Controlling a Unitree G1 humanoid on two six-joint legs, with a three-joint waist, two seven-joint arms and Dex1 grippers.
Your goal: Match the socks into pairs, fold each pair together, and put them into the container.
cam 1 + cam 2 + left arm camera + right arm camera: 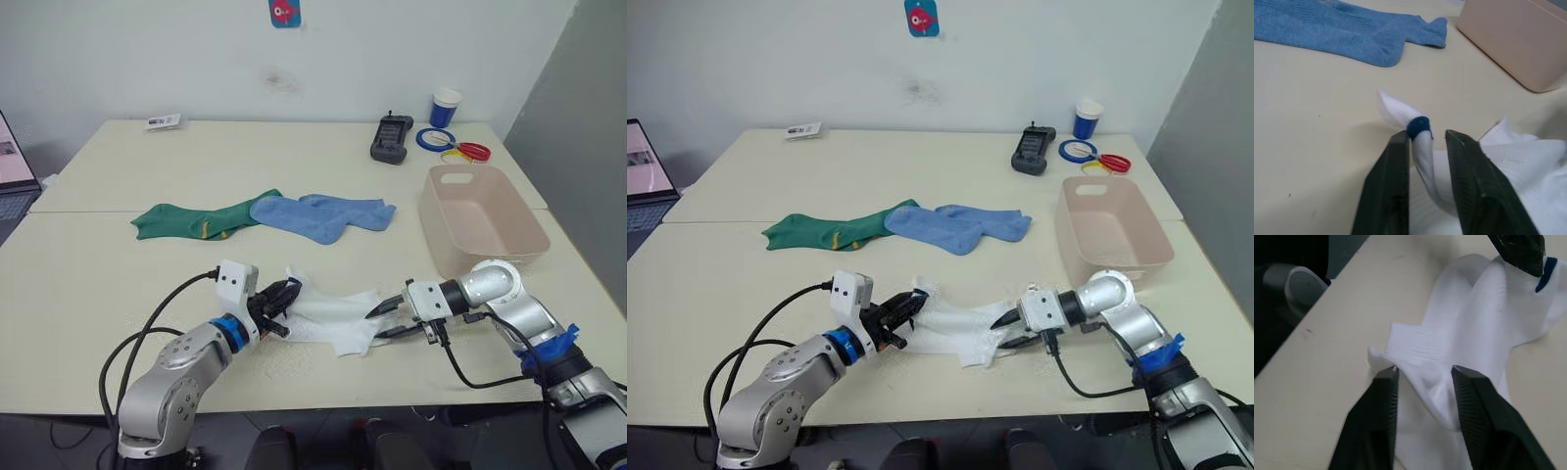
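Nearest the front edge of the table [88, 313], the two arms face each other across the white socks [338, 318], which lie in a rumpled strip running left to right between them. The left gripper [281, 299] is opening its fingers around a raised fold at the left end of the strip, a tuft with a small dark blue mark standing up between the pads in the left wrist view. The right gripper [389, 315] sits at the opposite end with its fingers apart and straddling a lifted ridge of white fabric; from the right wrist view I'd say it is opening around that edge, though the contact is hard to judge.

So the pair's long axis lies straight along the line joining the two grippers, one at each end. A fold would mean carrying one end over toward the other, and the right arm is the one nearer the container [490, 235], which stands just beyond and to the right of that gripper, with nothing showing in the part of its inside that I can see.

Farther back, at mid-table, the light blue socks [328, 216] lie overlapping each other, and the dark green socks [196, 219] stretch out to their left, their ends touching the blue ones. Both pairs are well apart from the grippers and not yet folded.
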